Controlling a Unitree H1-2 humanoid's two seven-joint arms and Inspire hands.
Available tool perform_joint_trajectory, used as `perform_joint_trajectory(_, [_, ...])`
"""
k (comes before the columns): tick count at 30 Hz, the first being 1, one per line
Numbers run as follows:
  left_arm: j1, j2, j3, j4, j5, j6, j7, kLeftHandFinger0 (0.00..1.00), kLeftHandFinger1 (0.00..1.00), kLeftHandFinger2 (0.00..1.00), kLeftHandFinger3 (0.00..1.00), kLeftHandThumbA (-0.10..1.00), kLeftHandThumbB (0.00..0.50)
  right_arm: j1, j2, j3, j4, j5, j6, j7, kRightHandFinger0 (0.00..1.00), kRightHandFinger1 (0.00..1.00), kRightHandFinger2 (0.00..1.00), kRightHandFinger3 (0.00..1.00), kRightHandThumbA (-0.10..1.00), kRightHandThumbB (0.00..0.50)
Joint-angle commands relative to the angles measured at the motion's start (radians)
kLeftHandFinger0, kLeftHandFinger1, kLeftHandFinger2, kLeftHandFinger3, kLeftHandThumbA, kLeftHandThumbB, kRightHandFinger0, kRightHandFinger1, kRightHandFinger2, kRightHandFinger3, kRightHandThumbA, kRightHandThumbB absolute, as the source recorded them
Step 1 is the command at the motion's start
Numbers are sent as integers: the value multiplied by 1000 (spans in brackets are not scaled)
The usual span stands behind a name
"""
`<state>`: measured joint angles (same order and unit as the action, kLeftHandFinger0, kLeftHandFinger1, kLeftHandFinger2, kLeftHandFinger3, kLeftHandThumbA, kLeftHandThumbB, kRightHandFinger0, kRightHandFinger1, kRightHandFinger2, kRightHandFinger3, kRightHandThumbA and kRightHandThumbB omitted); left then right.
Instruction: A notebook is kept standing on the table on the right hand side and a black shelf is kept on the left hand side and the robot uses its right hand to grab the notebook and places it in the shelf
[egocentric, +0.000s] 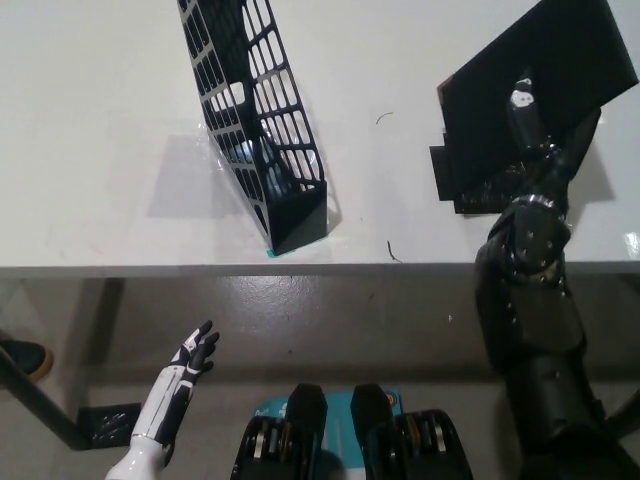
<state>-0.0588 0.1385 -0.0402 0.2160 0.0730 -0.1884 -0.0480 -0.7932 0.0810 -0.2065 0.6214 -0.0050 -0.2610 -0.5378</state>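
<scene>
Now gripping the notebook (530, 90) with the right hand (530, 150), fingers wrapped over its near face and lower edge, so clamped on it and not spread. Holding the notebook tilted, upper corner away to the far right, lower corner close to a small black stand (447, 178) just left of the hand; whether the lower edge touches the stand or the table (100, 120), cannot tell. Probably held by the lower part so that the free upper part can go first into the slot. Reaching up from the bottom right with the black forearm nearly straight, wrist bent a little toward the notebook. Further left of the hand, well apart, the black shelf (262, 130), leaning, its open top turned away from the near table edge, ready to receive the notebook. Far left and below, under the table edge, the left hand (190, 355) resting, fingers apart, holding nothing. Judging the step: grasp made, carry to the shelf not yet done.
</scene>
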Motion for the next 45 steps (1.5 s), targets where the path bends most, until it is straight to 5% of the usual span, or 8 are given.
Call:
perform_joint_trajectory(1, [-19, 19, 9, -17, 12, -16, 3, 1000, 1000, 1000, 1000, 1000, 156, -153, 48, 242, -587, -375, 75, 93, 0, 172, 641, 776, -100, 101])
perform_joint_trajectory(11, [-26, 21, 8, -11, 9, -24, -1, 1000, 1000, 1000, 1000, 1000, 146, -184, 82, 329, -565, -402, 90, 70, 0, 223, 682, 784, -100, 97])
perform_joint_trajectory(14, [-26, 21, 8, -11, 11, -20, 1, 1000, 1000, 1000, 1000, 1000, 156, -197, 88, 359, -568, -395, 92, 77, 0, 169, 616, 777, -100, 87])
perform_joint_trajectory(34, [-5, 17, -1, -12, 2, -27, -11, 1000, 1000, 1000, 1000, 1000, 144, -251, 90, 408, -312, -513, 36, -4, 0, 125, 663, 831, -100, 90])
perform_joint_trajectory(41, [-5, 23, -4, 6, -2, -55, -18, 1000, 1000, 1000, 1000, 1000, 111, -263, 94, 403, -169, -513, -18, -39, 0, 115, 634, 765, -100, 88])
perform_joint_trajectory(45, [-5, 17, -3, 1, -23, -27, -30, 1000, 1000, 1000, 1000, 1000, 138, -296, 106, 400, -64, -512, -25, -65, 0, 82, 589, 794, -100, 99])
